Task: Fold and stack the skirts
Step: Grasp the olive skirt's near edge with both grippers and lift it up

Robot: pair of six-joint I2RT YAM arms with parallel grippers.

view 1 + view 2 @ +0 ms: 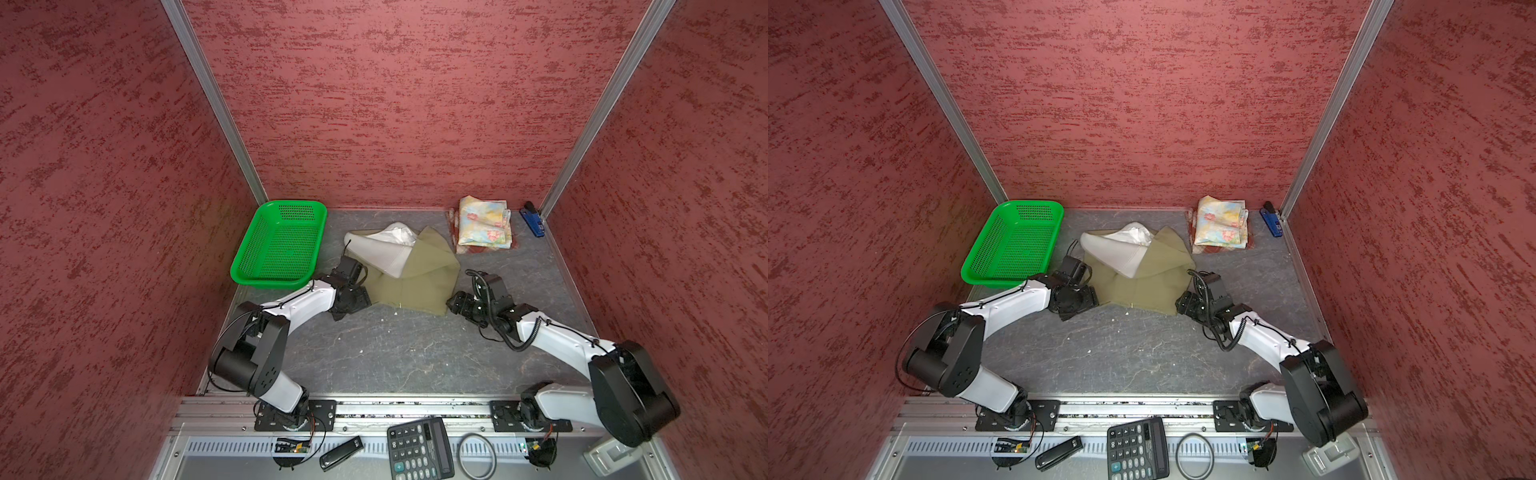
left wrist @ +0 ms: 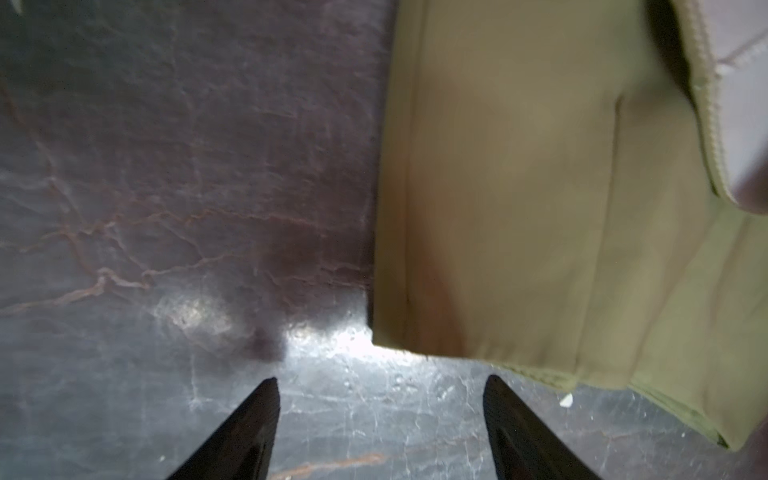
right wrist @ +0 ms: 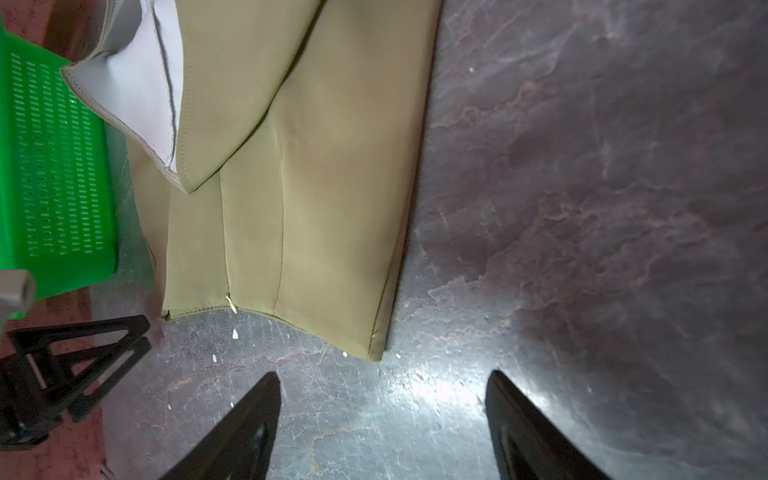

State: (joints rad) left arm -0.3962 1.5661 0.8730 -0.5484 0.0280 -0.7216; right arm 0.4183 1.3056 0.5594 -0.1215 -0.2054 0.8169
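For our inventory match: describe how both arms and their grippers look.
The left arm and right arm each have glossy white links joined by bulky, rounded black joint housings. Thin black cables run along the links, and the right arm also carries a coiled black cable. The left gripper and right gripper are black, with fingers tapering to points.

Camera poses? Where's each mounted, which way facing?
Both top views: overhead, looking down; left arm, right arm, plain olive-khaki cloth skirt, green plastic mesh basket.
Left wrist: on left arm, looking past open left tool at a skirt corner.
Right wrist: past open right tool at the other corner, basket beyond.
Shared: skirt in all.
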